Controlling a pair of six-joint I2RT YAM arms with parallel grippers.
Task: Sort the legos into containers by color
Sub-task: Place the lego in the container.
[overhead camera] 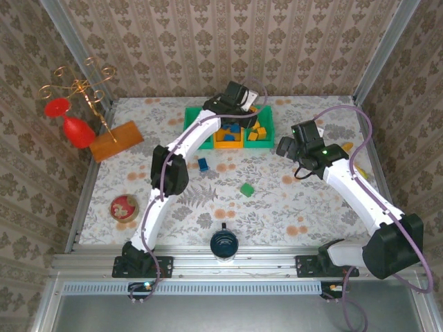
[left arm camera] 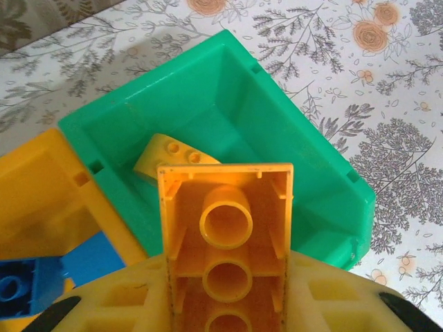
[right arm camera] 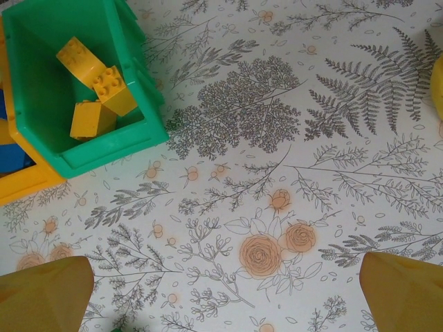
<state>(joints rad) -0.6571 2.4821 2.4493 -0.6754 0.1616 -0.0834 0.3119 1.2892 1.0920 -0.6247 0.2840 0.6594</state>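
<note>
While the right end effector (right arm camera: 223, 294) gapes, left end effector (left arm camera: 225, 308) grips yellow lego (left arm camera: 225, 221).

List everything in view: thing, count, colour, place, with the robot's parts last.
containers: three joined, green-orange-green, far middle of the table.
yellow bricks: three, in the right green bin.
blue bricks: at least two, in the orange bin.
held brick: one, yellow, above the right green bin.
loose blue brick: one, just before the bins.
loose green brick: one, nearer the arms.
wooden block: one, orange-brown, far left.
ornament: one, red and gold, far left corner.
dish: one, red, near left.
cup: one, dark, near edge.
left gripper: shut on held brick.
right gripper: open, above the table.
</note>
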